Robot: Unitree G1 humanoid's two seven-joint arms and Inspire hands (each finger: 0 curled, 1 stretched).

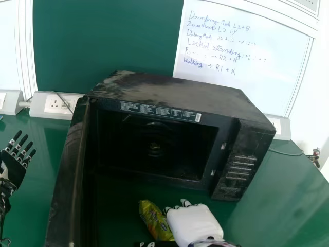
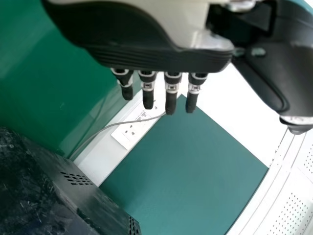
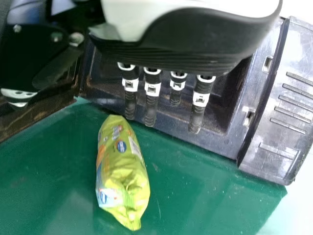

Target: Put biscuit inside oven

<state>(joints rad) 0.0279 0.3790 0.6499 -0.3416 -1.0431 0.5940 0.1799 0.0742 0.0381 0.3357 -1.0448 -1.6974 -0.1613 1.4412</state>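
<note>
"What are you seeing, going left to right?"

"The left hand (image 1: pixel 13 172) is waiting to the left of the oven (image 1: pixel 169 85), its fingers spread and holding nothing. The oven's door (image 1: pixel 64 180) is standing open on the left side. Next, the biscuit packet (image 1: pixel 154 221) is lying on the surface (image 1: pixel 277 180) in front of the oven's opening."

"And the right hand (image 1: pixel 193 224)?"

"It's hanging in front of the oven, nearer the control panel (image 1: pixel 236 172) side, fingers straight and apart from the thumb, gripping nothing. Whether it's touching the packet, I'm not able to tell."

"How are you expecting the packet to handle?"

"Light, I'm judging, with a soft, slippery wrapper that's likely giving under pressure. I'm treating the biscuits inside as brittle."

"So where are you taking hold?"

"I'm favouring the thick middle, thumb on one side, fingers on the other, squeezing gently. Pinching the crimped end is risking a swing against the oven's rim."
</note>
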